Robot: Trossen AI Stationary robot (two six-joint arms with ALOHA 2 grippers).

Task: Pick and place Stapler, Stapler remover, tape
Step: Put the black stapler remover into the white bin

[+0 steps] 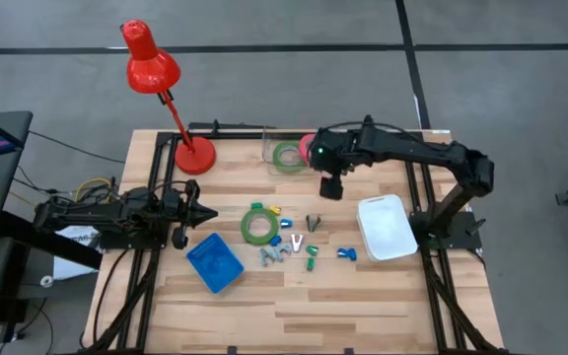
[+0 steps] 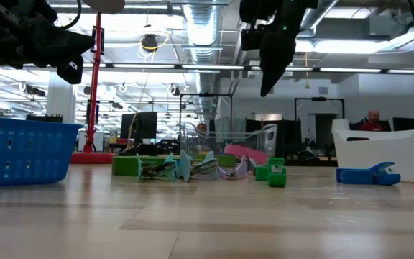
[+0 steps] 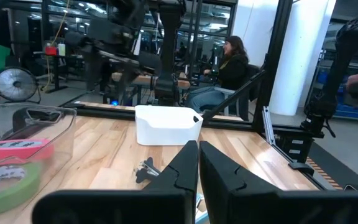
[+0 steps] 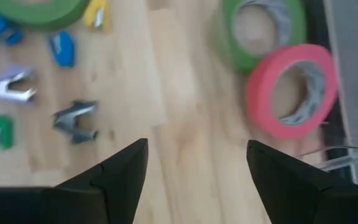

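Observation:
A clear box (image 1: 282,150) at the table's far edge holds a green tape ring (image 4: 263,28). A pink-red tape ring (image 4: 291,90) leans tilted against that ring. A second green ring (image 1: 257,225) lies flat mid-table. Beside it lie small staplers and staple removers: yellow (image 4: 96,14), blue (image 4: 61,46), silver (image 4: 11,87), dark (image 4: 76,121). My right gripper (image 4: 197,168) hangs open above the table, just nearer than the pink ring (image 1: 309,146), touching nothing. My left gripper (image 3: 197,158) is shut and empty at the table's left (image 1: 193,212), pointing right.
A blue basket (image 1: 214,261) sits near the left front and a white bin (image 1: 386,227) at the right. The red desk lamp (image 1: 193,156) stands at the far left. More small coloured pieces (image 1: 309,251) lie between basket and bin. A person (image 3: 229,62) sits beyond the table.

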